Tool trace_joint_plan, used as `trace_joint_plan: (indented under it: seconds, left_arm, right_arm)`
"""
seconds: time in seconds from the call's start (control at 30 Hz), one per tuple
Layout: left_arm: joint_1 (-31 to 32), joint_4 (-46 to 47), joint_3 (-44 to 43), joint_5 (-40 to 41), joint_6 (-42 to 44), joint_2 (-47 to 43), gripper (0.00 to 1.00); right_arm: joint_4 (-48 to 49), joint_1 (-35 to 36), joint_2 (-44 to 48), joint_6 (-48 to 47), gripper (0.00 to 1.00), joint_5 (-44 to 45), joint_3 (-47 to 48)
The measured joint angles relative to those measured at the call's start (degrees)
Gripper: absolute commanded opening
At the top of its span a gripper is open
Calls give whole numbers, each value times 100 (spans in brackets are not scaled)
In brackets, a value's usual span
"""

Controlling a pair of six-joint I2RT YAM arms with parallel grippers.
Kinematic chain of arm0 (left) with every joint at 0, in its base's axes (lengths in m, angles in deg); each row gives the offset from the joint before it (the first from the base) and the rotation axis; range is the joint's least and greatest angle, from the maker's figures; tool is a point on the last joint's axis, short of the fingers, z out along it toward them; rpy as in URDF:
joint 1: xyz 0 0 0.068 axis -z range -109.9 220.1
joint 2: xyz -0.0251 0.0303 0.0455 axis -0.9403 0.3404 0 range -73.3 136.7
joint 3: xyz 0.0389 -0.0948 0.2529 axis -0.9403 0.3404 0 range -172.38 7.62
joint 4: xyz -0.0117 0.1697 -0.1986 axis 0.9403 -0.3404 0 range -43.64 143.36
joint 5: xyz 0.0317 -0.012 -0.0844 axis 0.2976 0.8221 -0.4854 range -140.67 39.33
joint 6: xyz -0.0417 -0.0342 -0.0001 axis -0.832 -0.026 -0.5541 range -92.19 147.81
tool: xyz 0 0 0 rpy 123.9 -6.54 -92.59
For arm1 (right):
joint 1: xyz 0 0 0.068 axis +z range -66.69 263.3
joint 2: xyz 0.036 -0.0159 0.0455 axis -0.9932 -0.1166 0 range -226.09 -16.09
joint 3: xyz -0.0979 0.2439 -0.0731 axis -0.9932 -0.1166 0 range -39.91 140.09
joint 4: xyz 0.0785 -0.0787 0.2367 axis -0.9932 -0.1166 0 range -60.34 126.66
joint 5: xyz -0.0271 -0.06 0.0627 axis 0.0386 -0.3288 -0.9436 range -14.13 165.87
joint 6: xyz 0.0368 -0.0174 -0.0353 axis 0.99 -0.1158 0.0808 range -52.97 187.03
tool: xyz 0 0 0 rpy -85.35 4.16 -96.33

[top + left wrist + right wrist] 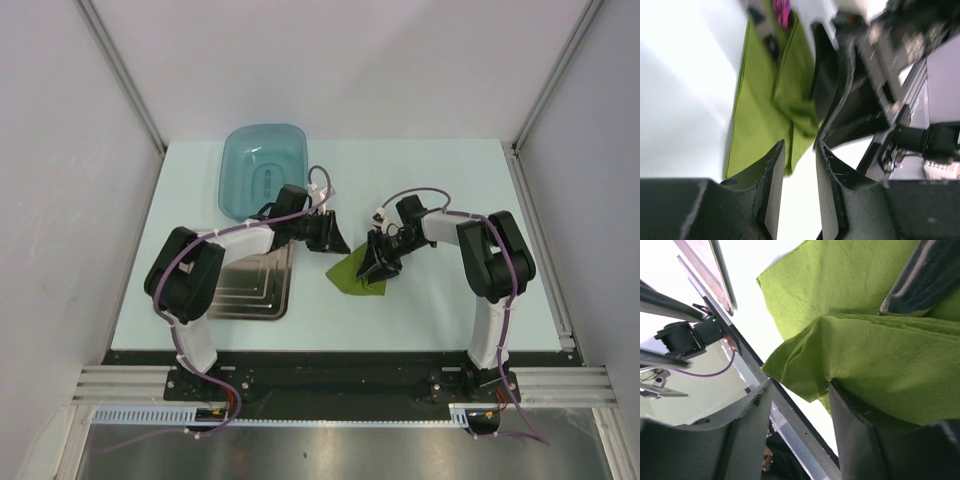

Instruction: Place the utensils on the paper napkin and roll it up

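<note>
Left gripper apart | right gripper touching napkin | paper napkin folded | utensils: magenta handle, left wrist only

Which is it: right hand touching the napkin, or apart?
Touching. The right wrist view shows the napkin resting against one finger of the right hand.

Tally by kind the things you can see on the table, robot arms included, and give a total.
Basin: 1
Tray: 1
Napkin: 1
Robot arms: 2
Total: 5
Cutlery is mostly hidden in the napkin, so uncounted.
</note>
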Motion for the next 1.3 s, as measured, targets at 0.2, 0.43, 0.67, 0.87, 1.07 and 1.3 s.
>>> trace_joint_plan:
  seconds: [0.2,0.43,0.67,0.87,1.07,1.3]
  left_arm:
    - [92,-125,-752,83,-13,529,31]
    - [372,-289,-1003,125,-76,1008,25]
    - [529,-382,-1034,70,-98,1178,24]
    - [529,-175,-1032,-7,-205,1178,25]
    - [503,15,-1032,-7,-369,1187,25]
    - [507,79,-1174,-48,-446,1427,24]
  right_arm:
    - [0,42,0,-76,48,144,0]
    - [-4,44,0,-109,48,146,0]
    - [-4,44,2,-125,44,146,0]
    - [-2,50,4,-168,43,199,-9]
    - [4,50,13,-190,43,216,-20]
    - [11,55,20,-210,45,214,-22]
